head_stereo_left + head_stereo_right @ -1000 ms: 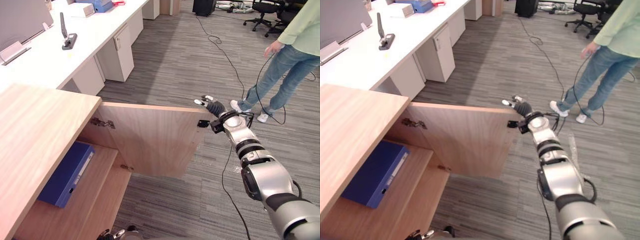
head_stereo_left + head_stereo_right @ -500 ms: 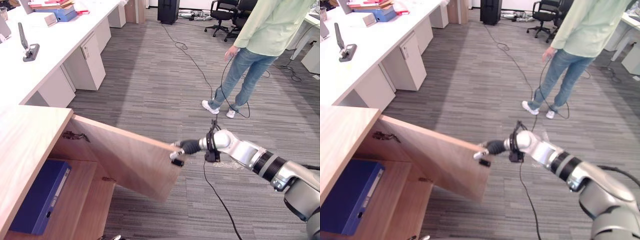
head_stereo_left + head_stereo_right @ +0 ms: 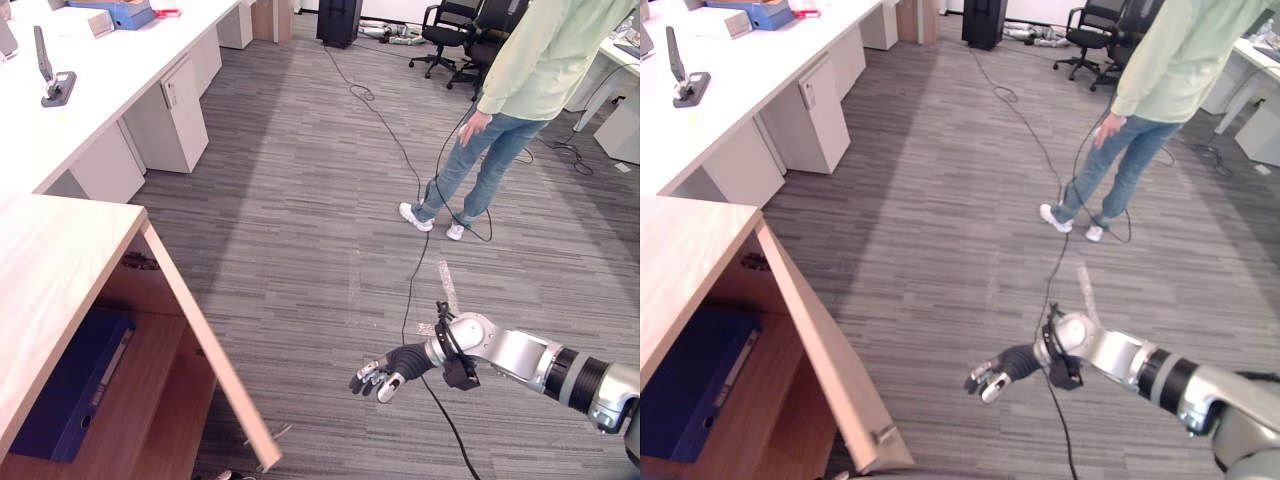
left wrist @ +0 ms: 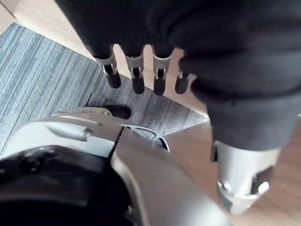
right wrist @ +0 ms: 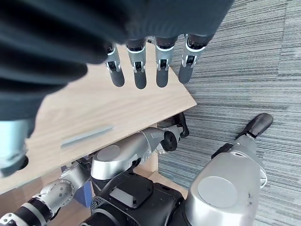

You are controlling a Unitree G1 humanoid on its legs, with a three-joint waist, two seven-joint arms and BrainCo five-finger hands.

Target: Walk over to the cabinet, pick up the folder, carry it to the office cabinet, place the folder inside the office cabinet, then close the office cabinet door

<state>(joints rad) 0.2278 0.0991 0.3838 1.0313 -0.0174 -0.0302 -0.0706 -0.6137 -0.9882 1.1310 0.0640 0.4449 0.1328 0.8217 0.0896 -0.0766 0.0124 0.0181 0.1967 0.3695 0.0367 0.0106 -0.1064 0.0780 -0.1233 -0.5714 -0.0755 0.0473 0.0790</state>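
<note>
Mostly grey carpet (image 3: 300, 200), white desks (image 3: 100, 70), cabinet (image 3: 50, 260).

Grey striped carpet (image 3: 300, 200), white desks (image 3: 95, 110), black chairs (image 3: 447, 35).

The blue folder (image 3: 70, 385) lies flat on the shelf inside the pale wooden office cabinet (image 3: 60, 260) at eight o'clock, whose door (image 3: 830, 360) stands partly open.

No writing can be read anywhere, not even on the folder (image 3: 60, 390).
</note>
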